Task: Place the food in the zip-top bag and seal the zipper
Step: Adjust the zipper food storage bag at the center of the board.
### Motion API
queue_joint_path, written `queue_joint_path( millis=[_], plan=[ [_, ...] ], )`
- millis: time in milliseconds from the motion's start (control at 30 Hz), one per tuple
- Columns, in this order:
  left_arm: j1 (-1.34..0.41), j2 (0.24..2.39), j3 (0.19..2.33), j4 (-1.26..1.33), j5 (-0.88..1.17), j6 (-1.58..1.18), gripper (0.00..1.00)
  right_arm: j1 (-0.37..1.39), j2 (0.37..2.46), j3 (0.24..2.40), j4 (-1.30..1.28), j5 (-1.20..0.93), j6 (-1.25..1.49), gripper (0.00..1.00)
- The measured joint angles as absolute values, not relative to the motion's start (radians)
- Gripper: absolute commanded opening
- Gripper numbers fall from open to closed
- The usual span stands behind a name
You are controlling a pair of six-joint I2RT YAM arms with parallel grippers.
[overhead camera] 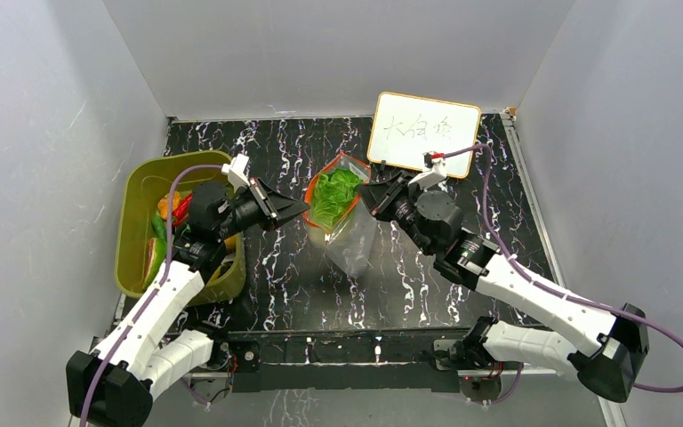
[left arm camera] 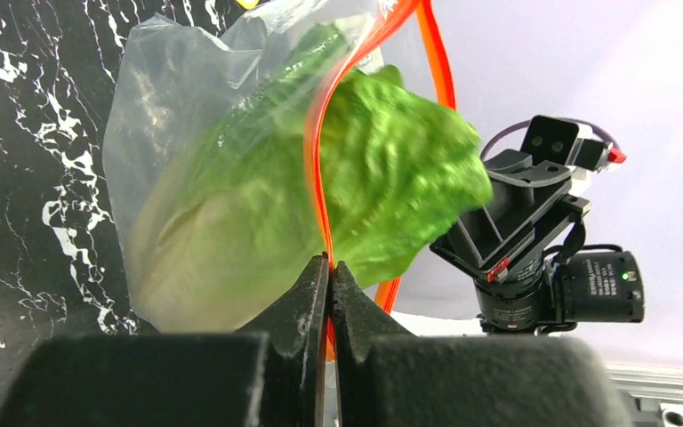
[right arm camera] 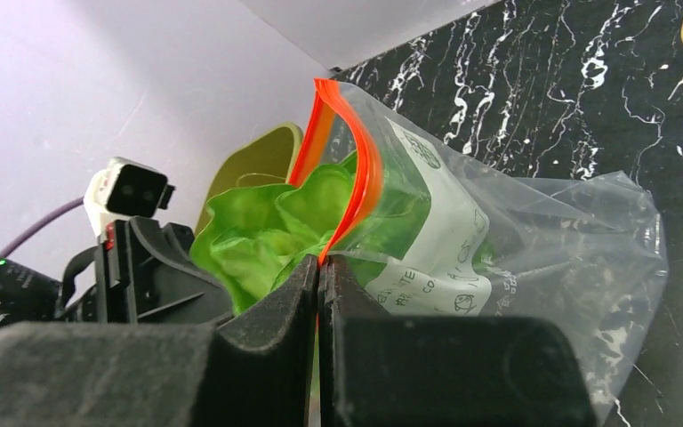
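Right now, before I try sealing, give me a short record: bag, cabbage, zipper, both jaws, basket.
bag: clear plastic, held between the two arms, mouth open
cabbage: partly inside the bag, leafy top sticking out of the mouth
zipper: unsealed, its two strips apart
left jaws: shut on the zipper at one end of the mouth
right jaws: shut on the zipper at the opposite end
basket: at the table's left side, other food pieces inside

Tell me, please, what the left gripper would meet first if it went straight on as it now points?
Pinching the zipper, the left gripper would press first into the cabbage at the mouth of the zip-top bag; the right gripper lies beyond, though depth is unclear.
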State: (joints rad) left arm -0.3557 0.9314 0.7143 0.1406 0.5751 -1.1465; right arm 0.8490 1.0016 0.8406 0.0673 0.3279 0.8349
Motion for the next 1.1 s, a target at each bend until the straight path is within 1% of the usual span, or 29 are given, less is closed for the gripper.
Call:
queue_joint_path(
  millis=[267,633,767,933,1100],
  plan=[
    [-0.357,0.928,0.722,0.150,0.595,-1.095,0.00,0.849,1.055,0.903,-0.005,0.318,0.808,0.00],
    [-0.360,0.889,0.773,0.109,0.607,-0.921,0.00,0.849,1.099,0.939,-0.064,0.313,0.756,0.00],
    [-0.363,0.891,0.824,0.065,0.605,-0.850,0.00,0.849,1.159,1.043,-0.135,0.296,0.703,0.00],
    [-0.364,0.908,0.905,-0.029,0.561,-0.725,0.00,0.849,1.244,1.159,-0.221,0.287,0.656,0.00],
    [-0.364,0.922,0.943,-0.135,0.455,-0.648,0.00,0.849,1.292,1.180,-0.336,0.303,0.648,0.00]
  ],
)
